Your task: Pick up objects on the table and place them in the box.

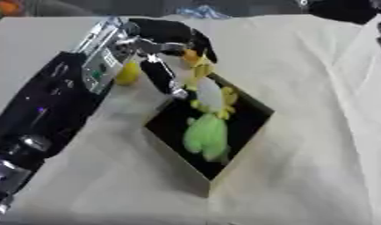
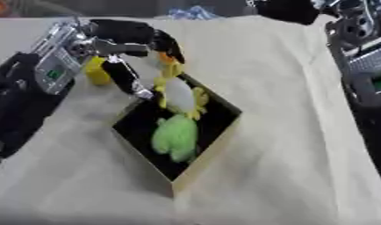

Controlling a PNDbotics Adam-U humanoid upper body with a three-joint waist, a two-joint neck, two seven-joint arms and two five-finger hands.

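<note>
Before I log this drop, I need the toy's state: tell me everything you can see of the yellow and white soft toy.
The yellow and white soft toy looks plush: a white body and yellow limbs or edges. It rests, let go by the open left hand, in the far corner of the black-lined box. Its lower end reaches the green soft toy lying inside; whether they touch is unclear.

left arm [image 1: 40,118]: black matte shell, entering from 8 o'clock | left wrist module [image 1: 105,52]: silver metal housing, small green marking on its face | left hand [image 1: 167,41]: glossy black fingers, silver joints | right arm [image 2: 362,57]: at 2 o'clock, black casing, silver-grey ribbed segments and round joint
</note>
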